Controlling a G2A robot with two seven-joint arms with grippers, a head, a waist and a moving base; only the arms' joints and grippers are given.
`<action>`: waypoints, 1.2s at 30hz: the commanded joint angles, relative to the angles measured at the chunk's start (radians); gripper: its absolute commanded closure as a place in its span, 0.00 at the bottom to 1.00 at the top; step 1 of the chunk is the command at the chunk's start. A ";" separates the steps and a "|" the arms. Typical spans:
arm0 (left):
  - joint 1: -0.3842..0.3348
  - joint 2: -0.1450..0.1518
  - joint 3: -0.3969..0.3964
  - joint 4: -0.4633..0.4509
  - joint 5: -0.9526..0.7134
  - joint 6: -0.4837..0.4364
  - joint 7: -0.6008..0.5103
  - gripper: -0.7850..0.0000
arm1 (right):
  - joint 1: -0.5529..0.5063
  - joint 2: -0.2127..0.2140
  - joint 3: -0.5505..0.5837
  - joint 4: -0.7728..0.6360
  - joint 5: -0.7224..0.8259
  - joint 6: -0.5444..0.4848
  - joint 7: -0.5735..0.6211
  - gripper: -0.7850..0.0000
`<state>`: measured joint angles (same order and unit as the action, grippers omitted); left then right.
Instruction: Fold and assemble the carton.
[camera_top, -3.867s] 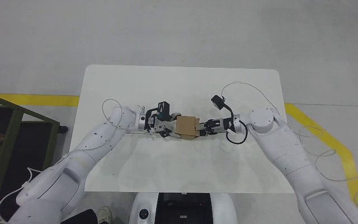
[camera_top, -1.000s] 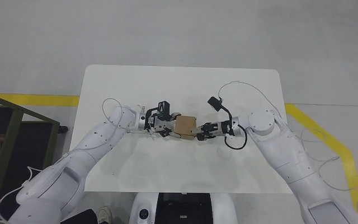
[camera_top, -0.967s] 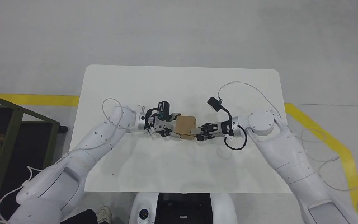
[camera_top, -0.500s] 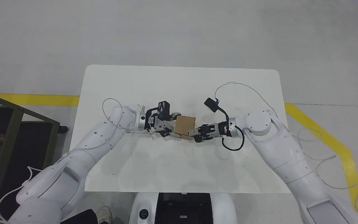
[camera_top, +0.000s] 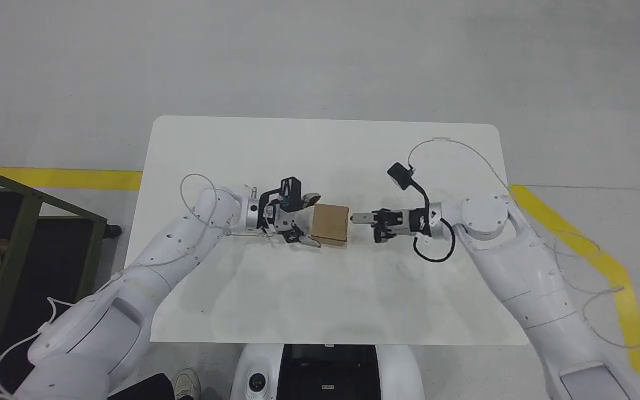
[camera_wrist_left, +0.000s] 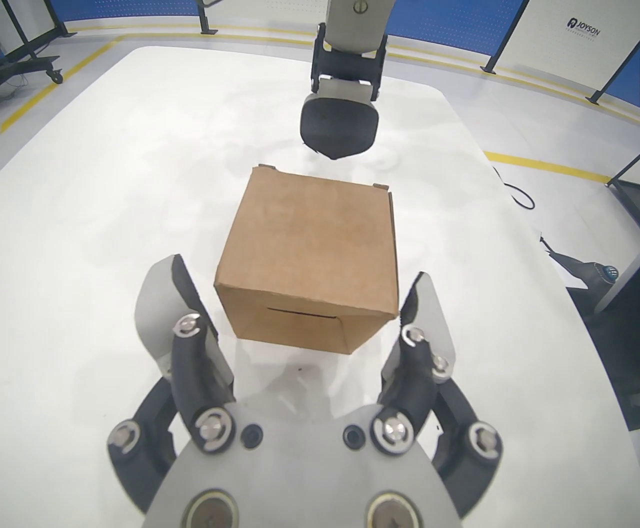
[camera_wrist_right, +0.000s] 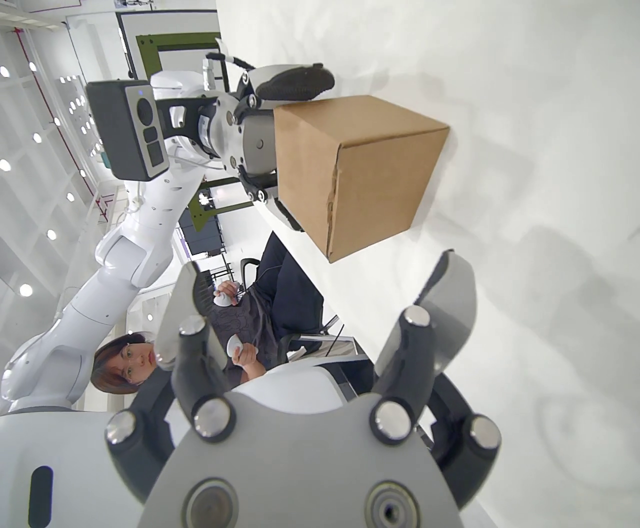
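Counter (camera_top: 200, 160) edges lay well apart from the closed carton (camera_top: 330, 225), left gripper (camera_wrist_left: 297, 275) jaws spread at one end, right gripper (camera_wrist_right: 320, 267) jaws spread near the other.

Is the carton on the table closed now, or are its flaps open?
Closed, as far as visible: the carton stands as a cube, top flat, no flap standing open.

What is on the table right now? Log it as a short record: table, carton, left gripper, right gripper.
table: white, bears the carton
carton: brown, folded into a box shape, resting near the middle
left gripper: open, fingers on either side of one end of the carton; contact cannot be told
right gripper: open, facing the opposite end, apart from it
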<state>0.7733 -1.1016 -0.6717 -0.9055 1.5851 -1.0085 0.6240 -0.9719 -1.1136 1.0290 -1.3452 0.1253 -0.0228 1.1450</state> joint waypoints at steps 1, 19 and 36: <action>0.002 0.002 -0.003 0.001 0.003 0.000 0.004 0.00 | -0.010 0.005 0.017 -0.006 0.001 -0.010 -0.008 0.00; 0.012 0.077 -0.083 -0.055 -0.185 -0.004 0.090 0.00 | -0.020 0.014 0.083 0.075 -0.068 -0.337 -0.223 0.00; -0.035 0.070 -0.226 0.013 -0.643 0.095 -0.395 0.00 | 0.069 0.042 0.214 0.117 -0.299 -0.460 -0.403 0.00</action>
<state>0.7407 -1.0324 -0.8903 -0.8913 0.9557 -0.9199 0.2491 -0.9077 -1.0729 1.2373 -1.2306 -0.1660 -0.4805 0.7448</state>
